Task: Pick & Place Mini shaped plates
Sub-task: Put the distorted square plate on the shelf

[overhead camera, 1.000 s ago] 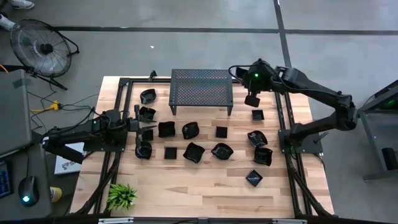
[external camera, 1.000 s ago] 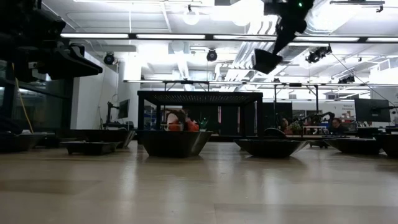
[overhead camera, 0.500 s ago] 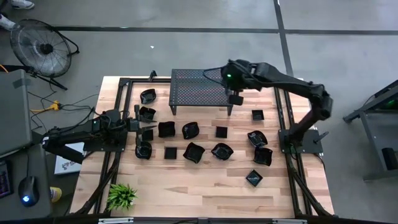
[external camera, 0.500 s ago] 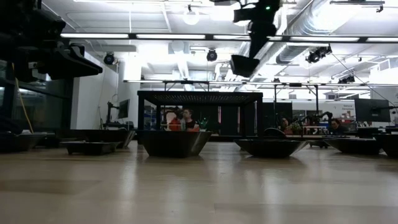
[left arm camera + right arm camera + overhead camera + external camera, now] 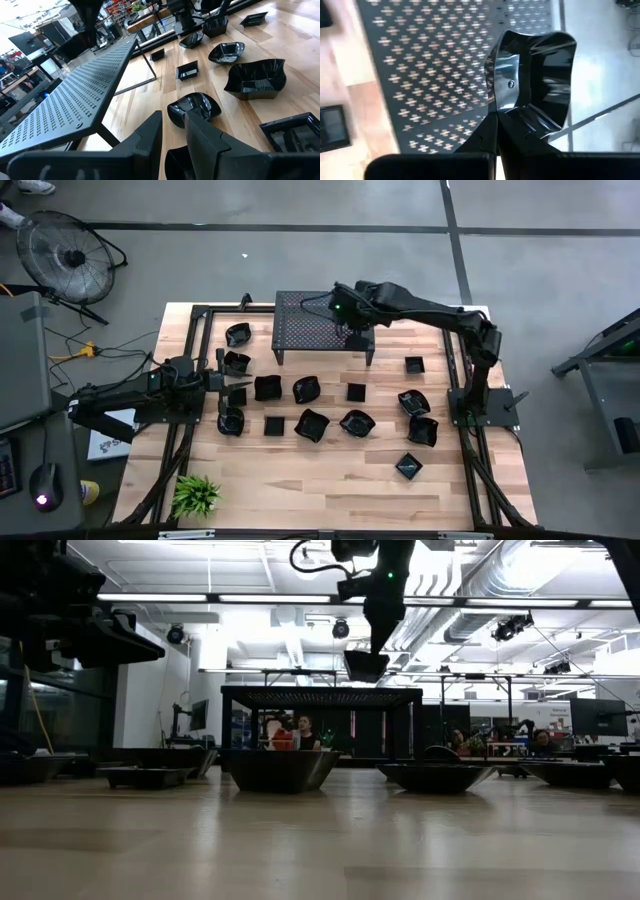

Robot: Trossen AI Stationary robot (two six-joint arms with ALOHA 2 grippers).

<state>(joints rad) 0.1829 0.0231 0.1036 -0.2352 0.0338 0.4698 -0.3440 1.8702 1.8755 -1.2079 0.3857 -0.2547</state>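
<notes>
My right gripper (image 5: pixel 352 332) is above the right part of the black perforated stand (image 5: pixel 318 320), shut on one small glossy black plate (image 5: pixel 540 75). In the low view that plate (image 5: pixel 366 665) hangs clear above the stand top (image 5: pixel 320 692). Several more mini plates rest on their bases on the wooden table, among them a lobed one (image 5: pixel 311 424), a square one (image 5: pixel 355 391) and one near the right frame (image 5: pixel 413 402). My left gripper (image 5: pixel 236 386) waits well above the plates at the table's left, its fingers (image 5: pixel 150 132) a narrow gap apart. My right gripper pinches the plate by one side of its raised rim (image 5: pixel 499 97) between the two fingers, which come from above and point down. The plate sits below the fingertips with its hollow facing up, lifted clear over the stand's perforated top (image 5: pixel 420 60).
A metal frame (image 5: pixel 200 315) runs round the table top. A small green plant (image 5: pixel 197 495) stands at the near left corner. A fan (image 5: pixel 70 252) and cables lie on the floor beyond the left edge. Bare wood shows along the near side (image 5: pixel 320 490).
My right gripper has carried the plate toward the table's left, from beyond the stand's right end to above its right part, and has come down a little. It has stayed shut on the plate. The left arm has kept still.
</notes>
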